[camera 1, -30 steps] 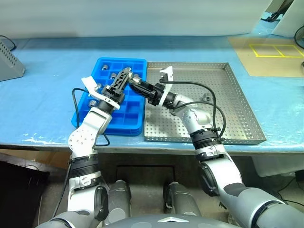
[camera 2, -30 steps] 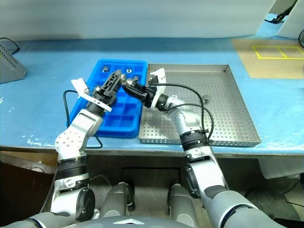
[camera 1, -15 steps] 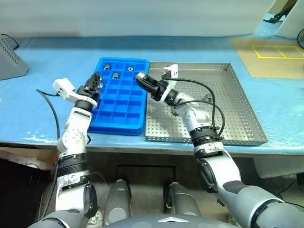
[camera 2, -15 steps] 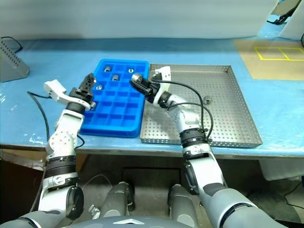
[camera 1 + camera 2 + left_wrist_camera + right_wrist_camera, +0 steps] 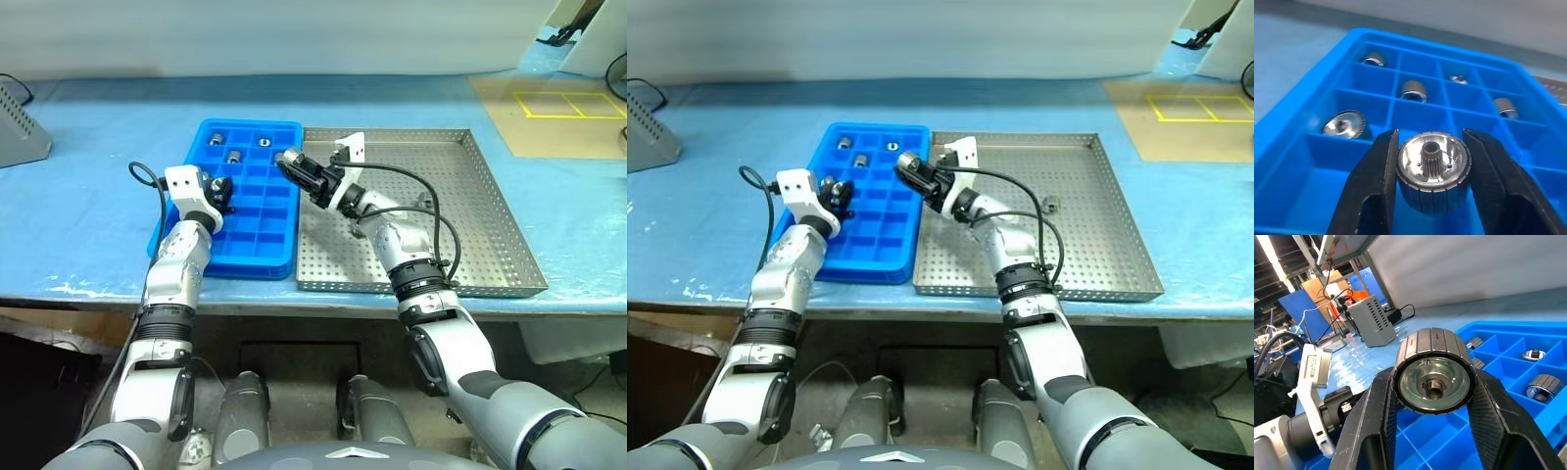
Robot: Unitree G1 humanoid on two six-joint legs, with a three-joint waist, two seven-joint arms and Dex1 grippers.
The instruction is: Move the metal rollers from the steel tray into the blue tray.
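Resting on a light-blue covered bench (image 5: 88, 211), a bright blue plastic tray (image 5: 240, 250) with a grid of square compartments is seen left of centre in the head views, and a large grey perforated steel tray (image 5: 470, 211) is set just beside it on its right. A short, shiny, ribbed metal roller (image 5: 1433, 172) is clamped between the two black fingers of the left gripper (image 5: 1431, 182), which is closed narrowly on the roller's curved sides; in the left eye view this gripper (image 5: 221, 192) is found over the left part of the blue tray, about halfway up the frame. The roller's axis is pointed back toward the wrist camera, so its round end face with a small toothed hub is shown. A second ribbed metal roller (image 5: 1433, 368) is gripped the same way by the right gripper (image 5: 1433, 396), its hollow end face likewise turned to the camera; the right gripper (image 5: 291, 162) is seen above the blue tray's upper right edge, near the seam between the two trays. Five more rollers are seen lying in the far compartments of the blue tray, among them one at the far corner (image 5: 1373, 58) and one near the left wall (image 5: 1343, 124), the latter tilted. A further small metal part (image 5: 425, 205) is seen on the steel tray's floor.
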